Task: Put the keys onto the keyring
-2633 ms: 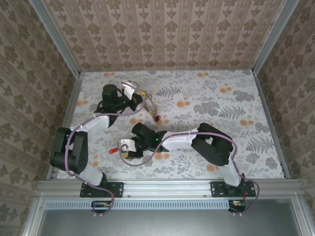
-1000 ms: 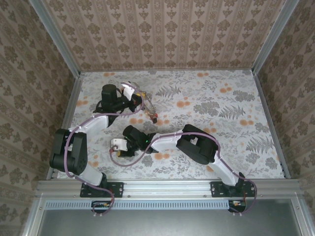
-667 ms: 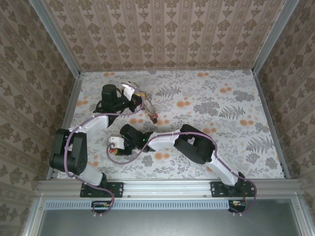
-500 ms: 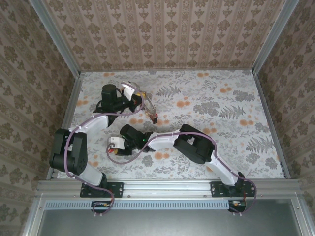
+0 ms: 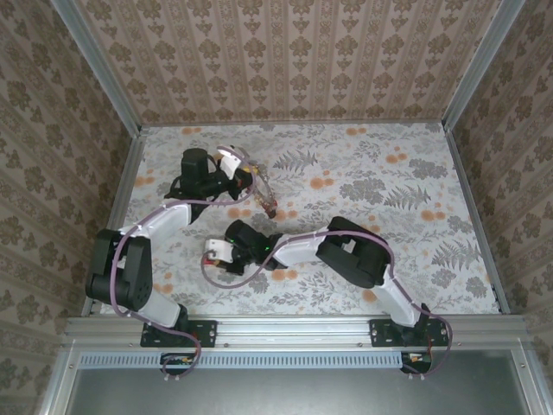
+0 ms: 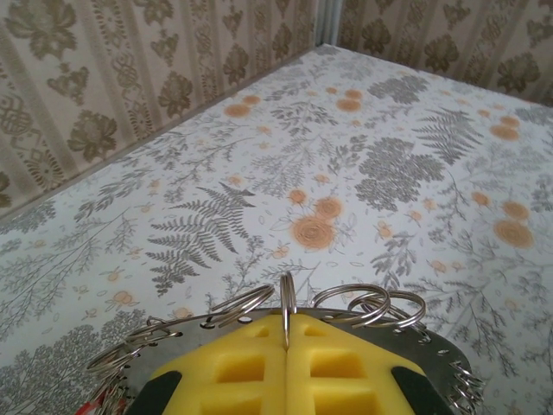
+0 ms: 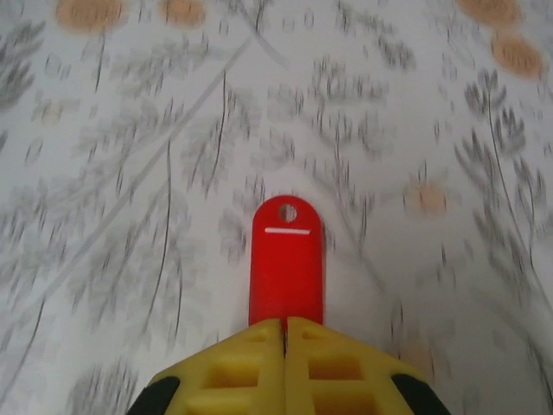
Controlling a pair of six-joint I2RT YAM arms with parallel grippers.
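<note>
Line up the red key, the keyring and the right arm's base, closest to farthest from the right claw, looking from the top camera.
1. The red key: pinched in the right claw itself, near left of the table.
2. The keyring: farther back and a bit right, held by the left claw.
3. The right arm's base: far off at the near right edge.

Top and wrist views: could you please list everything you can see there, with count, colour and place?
keyring: one, grey metal, near the middle, toward the back, clamped in the left gripper
small rings: several, silver wire, along the keyring's rim
key: one, red head, sticking out of the right gripper
table: one, white with grey and orange floral print
walls: three, brown patterned, around the table
left arm, right arm: black and white, bases at the near edge
left gripper, right gripper: yellow pads, both shut
</note>
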